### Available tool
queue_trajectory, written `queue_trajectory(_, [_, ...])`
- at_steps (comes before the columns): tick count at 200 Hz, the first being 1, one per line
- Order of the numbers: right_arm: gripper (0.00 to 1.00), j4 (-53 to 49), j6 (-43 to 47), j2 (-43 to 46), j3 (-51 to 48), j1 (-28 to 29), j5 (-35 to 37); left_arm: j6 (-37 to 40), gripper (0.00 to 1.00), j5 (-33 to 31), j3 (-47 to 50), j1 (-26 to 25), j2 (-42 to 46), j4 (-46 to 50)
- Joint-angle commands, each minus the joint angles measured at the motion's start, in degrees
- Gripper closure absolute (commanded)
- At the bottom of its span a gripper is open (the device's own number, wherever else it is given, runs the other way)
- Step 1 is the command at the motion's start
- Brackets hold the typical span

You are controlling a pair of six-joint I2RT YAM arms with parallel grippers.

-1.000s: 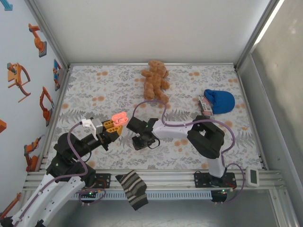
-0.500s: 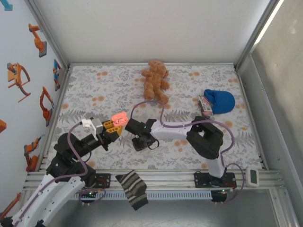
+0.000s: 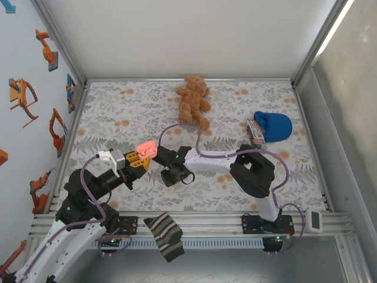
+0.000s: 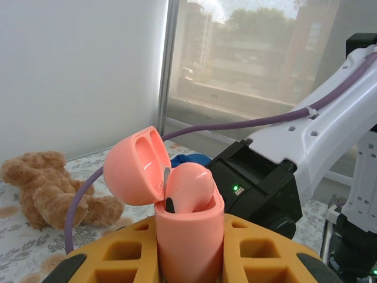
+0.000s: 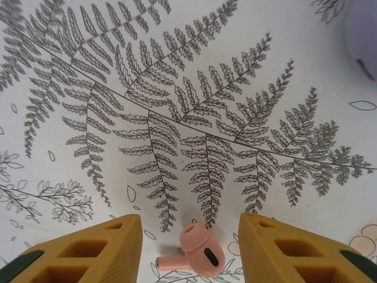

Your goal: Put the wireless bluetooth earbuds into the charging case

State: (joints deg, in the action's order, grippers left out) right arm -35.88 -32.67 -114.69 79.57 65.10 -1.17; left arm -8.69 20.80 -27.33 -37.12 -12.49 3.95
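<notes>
Left pincer is clamped on the open charging case at bottom centre, one seated earbud inside. Right pincer is spread and empty, with the loose earbud on the desk between its fingers, low in frame. Best to drop straight down and pinch the bulb, not the stem.

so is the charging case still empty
No, a pink earbud sits in the open charging case.
</notes>
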Motion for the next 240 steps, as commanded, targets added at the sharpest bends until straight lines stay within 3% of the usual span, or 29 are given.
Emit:
queue_trajectory(1, [0.53,-3.11,1.20,-1.89,1.63,0.90,2.25,0.60,1.00,-0.22,-0.79,-0.18,0.28,-0.58])
queue_trajectory(108, [0.51,-7.70,1.62,1.69,-2.81,2.20,8.18,1.22,1.00,-0.09,-1.06,-0.20,-1.12,-1.38])
queue_trajectory(194, [0.51,-4.78,2.06,5.51,-0.25,2.42,4.86,1.26,1.00,0.39,-1.14,-0.18,-4.00,-2.89])
queue_trajectory(240, [0.53,-4.43,1.43,2.90,1.58,2.34,5.76,1.11,1.00,0.38,-1.08,-0.15,-3.27,-2.55])
